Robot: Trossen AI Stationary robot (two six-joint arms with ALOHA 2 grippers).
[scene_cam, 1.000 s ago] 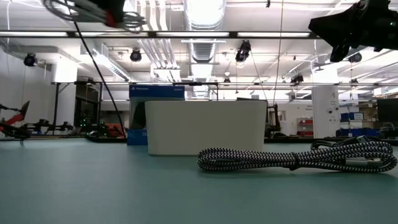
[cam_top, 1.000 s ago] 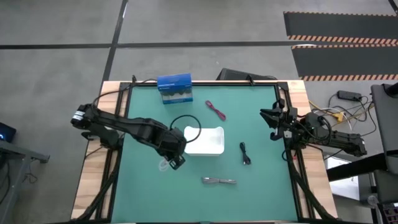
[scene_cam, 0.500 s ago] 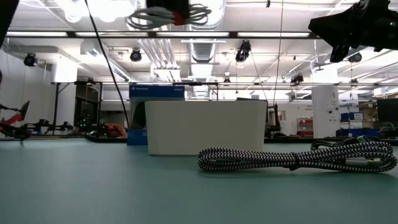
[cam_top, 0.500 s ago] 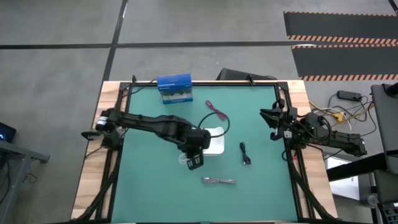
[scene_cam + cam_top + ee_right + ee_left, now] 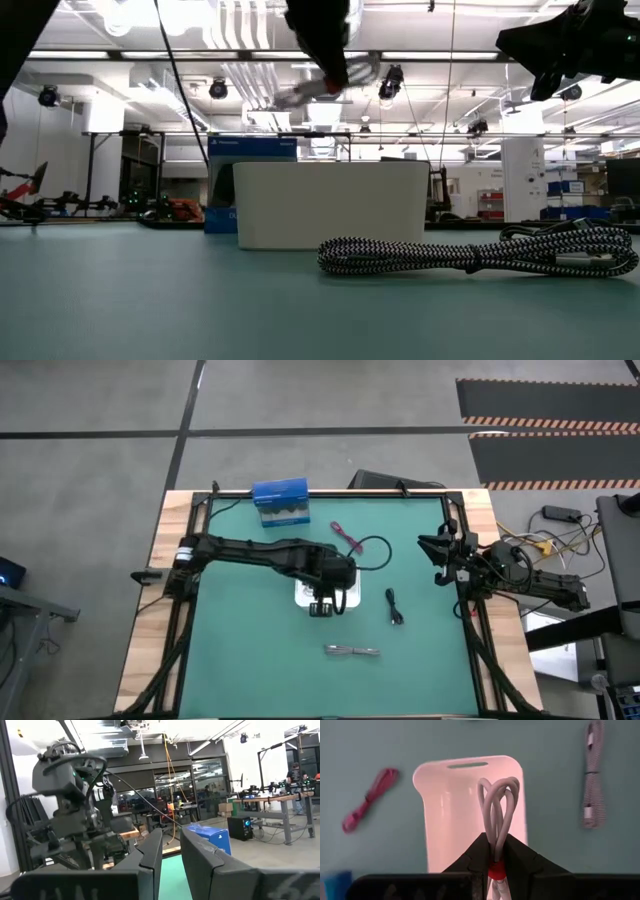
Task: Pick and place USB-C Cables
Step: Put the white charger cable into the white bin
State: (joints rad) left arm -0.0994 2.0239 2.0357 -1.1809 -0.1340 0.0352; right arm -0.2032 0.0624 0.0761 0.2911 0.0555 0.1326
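The left gripper point(image 5: 495, 851) hangs over the smooth white tray point(image 5: 447, 820) at table centre, its fingers pinched on the looped white-pinkish cable point(image 5: 497, 810). Nothing lies between the loop and the tray. At one o'clock of the tray lies the magenta cable point(image 5: 347, 538), at three the black cable point(image 5: 394, 607), at six the braided grey cable point(image 5: 352, 651). A glossy blue box point(image 5: 280, 502) stands at eleven. The right gripper point(image 5: 432, 546) waits at the table's right edge, its fingers only narrowly apart

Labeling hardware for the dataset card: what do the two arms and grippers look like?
Both arms are dark, nearly black, jointed links. The left arm trails a looping black wire; its gripper has two dark wedge-shaped fingers. The right gripper has two flat, dark, angular fingers; coloured wires bunch beside the right arm.
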